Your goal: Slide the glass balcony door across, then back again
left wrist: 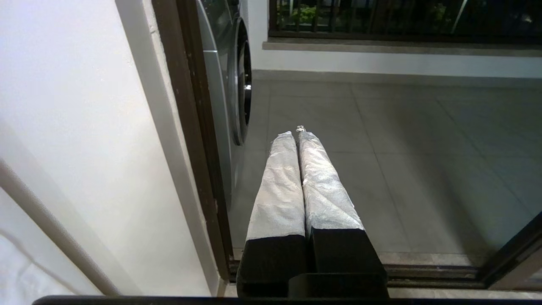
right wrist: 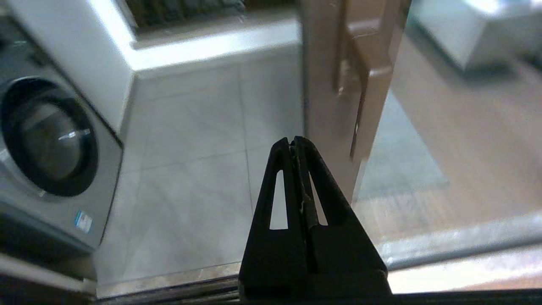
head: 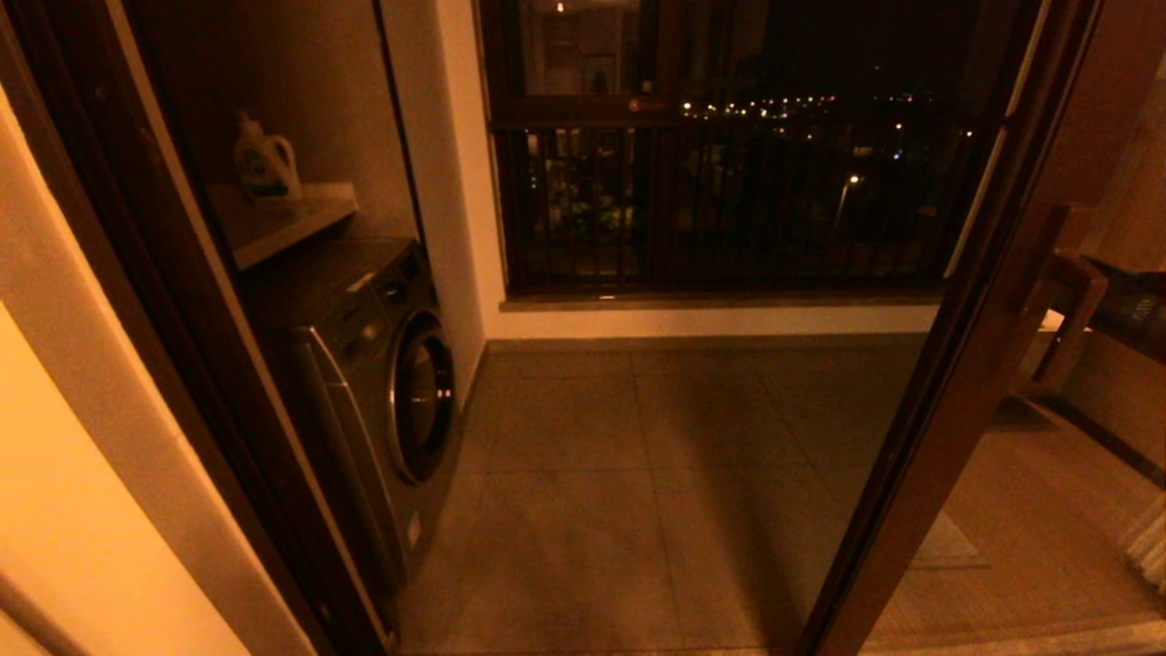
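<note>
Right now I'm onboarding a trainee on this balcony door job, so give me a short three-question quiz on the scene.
1. True or false: the right gripper holds the glass balcony door by its handle.
2. Multiple choice: what stands at the doorway's left? A) a bicycle B) a washing machine C) a ladder
3. Fill in: the fingers of the left gripper are ___.

Key: 1 false, it is shut on nothing, short of the handle; 2 B; 3 shut.

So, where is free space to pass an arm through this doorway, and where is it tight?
Free: the tiled floor between the washing machine and the glass balcony door, up to the window. Tight: by the washing machine and the shelf with its bottle.
</note>
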Available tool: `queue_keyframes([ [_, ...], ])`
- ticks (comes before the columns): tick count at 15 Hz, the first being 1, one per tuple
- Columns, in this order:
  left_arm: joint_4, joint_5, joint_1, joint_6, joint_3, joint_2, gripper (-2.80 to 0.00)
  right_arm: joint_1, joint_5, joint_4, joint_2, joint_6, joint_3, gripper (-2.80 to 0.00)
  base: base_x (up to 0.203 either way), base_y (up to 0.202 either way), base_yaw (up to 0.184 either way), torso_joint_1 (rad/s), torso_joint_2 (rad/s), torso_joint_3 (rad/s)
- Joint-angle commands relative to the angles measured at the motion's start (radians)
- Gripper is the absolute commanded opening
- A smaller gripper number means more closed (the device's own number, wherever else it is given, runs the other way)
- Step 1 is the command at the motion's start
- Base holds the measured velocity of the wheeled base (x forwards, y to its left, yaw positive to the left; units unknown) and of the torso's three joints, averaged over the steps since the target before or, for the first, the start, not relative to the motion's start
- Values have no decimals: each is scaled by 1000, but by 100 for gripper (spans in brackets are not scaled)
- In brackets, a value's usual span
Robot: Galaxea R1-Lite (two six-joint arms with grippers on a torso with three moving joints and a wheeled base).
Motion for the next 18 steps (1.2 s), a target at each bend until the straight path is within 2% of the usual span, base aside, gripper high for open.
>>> queue_keyframes([
  [1, 0, 0, 0, 0, 0, 1, -280, 37, 1, 100, -294, -39, 29, -280, 0, 0, 0, 0, 0, 0],
  [6, 0, 0, 0, 0, 0, 1, -280, 62, -5, 433, -797, -131, 34, -280, 0, 0, 0, 0, 0, 0],
  [7, 0, 0, 0, 0, 1, 1, -280, 64, -29, 529, -844, -84, 2, -280, 0, 0, 0, 0, 0, 0],
  [8, 0, 0, 0, 0, -1, 1, -280, 65, -52, 607, -856, 26, -29, -280, 0, 0, 0, 0, 0, 0],
  [9, 0, 0, 0, 0, 1, 1, -280, 78, -68, 637, -854, 87, -41, -280, 0, 0, 0, 0, 0, 0],
  [11, 0, 0, 0, 0, 1, 1, -280, 186, -104, 660, -874, 28, -45, -280, 0, 0, 0, 0, 0, 0],
  [12, 0, 0, 0, 0, 0, 1, -280, 206, -118, 668, -893, 1, -42, -280, 0, 0, 0, 0, 0, 0],
  [15, 0, 0, 0, 0, 1, 1, -280, 173, -123, 755, -1089, -88, 32, -280, 0, 0, 0, 0, 0, 0],
  [16, 0, 0, 0, 0, 1, 1, -280, 166, -124, 841, -1129, -78, 44, -280, 0, 0, 0, 0, 0, 0],
  [17, 0, 0, 0, 0, -1, 1, -280, 160, -114, 943, -1135, -31, 71, -280, 0, 0, 0, 0, 0, 0],
  [18, 0, 0, 0, 0, -1, 1, -280, 157, -92, 973, -1131, -20, 126, -280, 0, 0, 0, 0, 0, 0],
])
